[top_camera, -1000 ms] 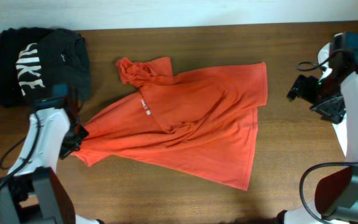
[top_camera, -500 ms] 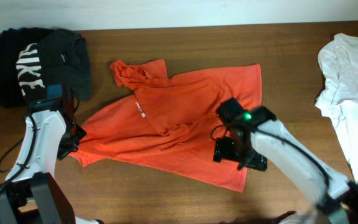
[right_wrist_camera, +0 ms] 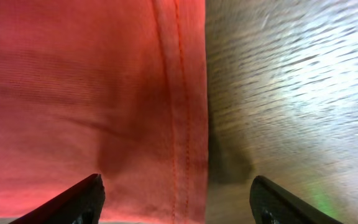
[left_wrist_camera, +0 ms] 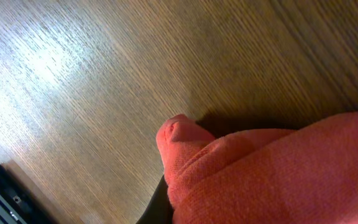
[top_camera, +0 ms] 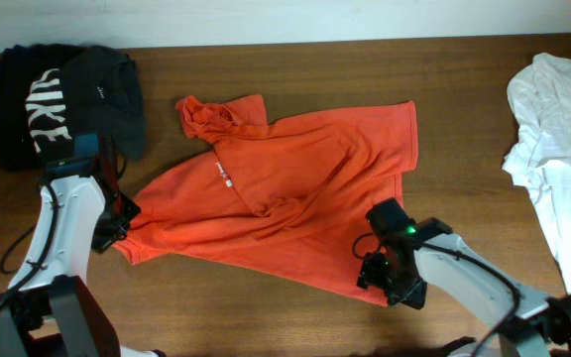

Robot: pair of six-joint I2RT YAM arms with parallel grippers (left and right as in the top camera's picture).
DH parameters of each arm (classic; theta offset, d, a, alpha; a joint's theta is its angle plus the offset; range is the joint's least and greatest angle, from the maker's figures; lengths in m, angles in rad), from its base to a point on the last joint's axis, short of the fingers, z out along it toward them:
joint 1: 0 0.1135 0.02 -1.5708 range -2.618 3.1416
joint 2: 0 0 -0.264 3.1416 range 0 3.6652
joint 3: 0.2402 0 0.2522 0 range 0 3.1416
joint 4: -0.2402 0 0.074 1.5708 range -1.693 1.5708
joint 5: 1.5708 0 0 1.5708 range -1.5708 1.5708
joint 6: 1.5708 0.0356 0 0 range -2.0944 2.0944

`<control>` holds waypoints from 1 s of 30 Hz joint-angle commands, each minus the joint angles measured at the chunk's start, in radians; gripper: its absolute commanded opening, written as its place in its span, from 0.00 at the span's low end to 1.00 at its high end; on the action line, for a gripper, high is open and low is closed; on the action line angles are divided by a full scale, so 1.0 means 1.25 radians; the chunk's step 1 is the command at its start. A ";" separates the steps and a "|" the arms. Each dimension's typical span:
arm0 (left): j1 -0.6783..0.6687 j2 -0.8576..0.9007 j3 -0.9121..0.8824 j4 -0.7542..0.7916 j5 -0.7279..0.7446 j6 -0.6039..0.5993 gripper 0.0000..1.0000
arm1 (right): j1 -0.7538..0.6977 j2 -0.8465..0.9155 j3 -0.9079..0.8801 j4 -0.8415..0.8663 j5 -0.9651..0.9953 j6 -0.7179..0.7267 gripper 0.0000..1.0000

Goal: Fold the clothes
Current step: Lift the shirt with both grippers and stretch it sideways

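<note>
Currently, item one: orange-red T-shirt (top_camera: 285,198), lying crumpled and unfolded across the middle of the table (top_camera: 464,89), neck end far-left, hem (right_wrist_camera: 180,93) to the right.

Item two: left gripper (top_camera: 117,223), at the shirt's lower-left edge, fingers pressed together on a bunched nub of cloth (left_wrist_camera: 185,149).

Item three: right gripper (top_camera: 380,280), a second ago parked at the table's right edge, is now low over the shirt's near-right corner. Its fingers (right_wrist_camera: 79,198) are spread, straddling the stitched hem, with nothing pinched yet.

Item four: white garment (top_camera: 553,119), far right, uncovered since that arm left.

Item five: black T-shirt (top_camera: 62,94), far-left corner, untouched.

Assessment: with one corner held and the other about to be taken, the shirt looks ready to be lifted and spread out; no fold is made so far.
</note>
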 commanded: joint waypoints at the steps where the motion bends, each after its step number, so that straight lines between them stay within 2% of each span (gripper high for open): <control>1: 0.001 -0.014 0.008 -0.001 0.003 -0.001 0.00 | -0.005 0.068 -0.008 0.017 -0.031 0.009 0.72; 4: 0.001 -0.014 0.008 -0.002 0.003 0.008 0.00 | -0.005 0.085 -0.007 0.029 -0.038 0.009 0.30; 5: 0.001 -0.014 0.008 -0.002 0.003 0.010 0.00 | -0.005 0.082 -0.003 0.030 -0.036 0.013 0.07; 6: 0.001 -0.014 0.008 -0.005 0.003 0.011 0.00 | -0.007 0.078 0.013 0.025 -0.035 0.015 0.04; 8: -0.013 -0.034 0.023 -0.035 0.003 0.031 0.00 | -0.052 0.057 0.123 -0.083 0.029 -0.018 0.04; 9: -0.029 -0.054 0.050 -0.058 0.002 0.048 0.01 | -0.101 0.039 0.249 -0.208 0.098 -0.059 0.04; 10: -0.059 -0.092 0.103 -0.092 0.002 0.068 0.00 | -0.133 0.030 0.345 -0.274 0.113 -0.103 0.04; 12: -0.130 -0.173 0.246 -0.152 0.003 0.096 0.01 | -0.212 0.026 0.672 -0.417 0.110 -0.244 0.04; 13: -0.183 -0.212 0.392 -0.195 0.003 0.151 0.00 | -0.240 0.026 0.862 -0.464 0.109 -0.291 0.04; 14: -0.205 -0.220 0.511 -0.246 0.003 0.156 0.00 | -0.255 0.026 1.040 -0.500 0.109 -0.323 0.04; 16: -0.225 -0.220 0.741 -0.333 -0.004 0.156 0.00 | -0.257 0.026 1.264 -0.562 0.113 -0.357 0.04; 18: -0.226 -0.221 0.943 -0.383 -0.012 0.177 0.01 | -0.257 0.026 1.430 -0.596 0.113 -0.379 0.04; 20: -0.226 -0.221 1.042 -0.398 -0.009 0.180 0.01 | -0.257 0.026 1.486 -0.591 0.129 -0.387 0.04; 22: -0.225 -0.204 1.042 -0.368 -0.010 0.183 0.01 | -0.257 0.037 1.486 -0.557 0.163 -0.387 0.04; 25: -0.225 -0.065 1.039 -0.269 -0.009 0.196 0.01 | -0.272 0.117 1.486 -0.435 0.167 -0.393 0.04; 27: -0.225 0.033 1.039 -0.142 -0.016 0.226 0.01 | -0.314 0.200 1.486 -0.346 0.150 -0.393 0.04; 28: -0.225 0.108 1.039 -0.004 -0.018 0.263 0.00 | -0.342 0.276 1.486 -0.262 0.049 -0.407 0.04; 30: -0.226 0.177 1.039 0.122 -0.018 0.263 0.01 | -0.367 0.355 1.487 -0.155 -0.077 -0.410 0.04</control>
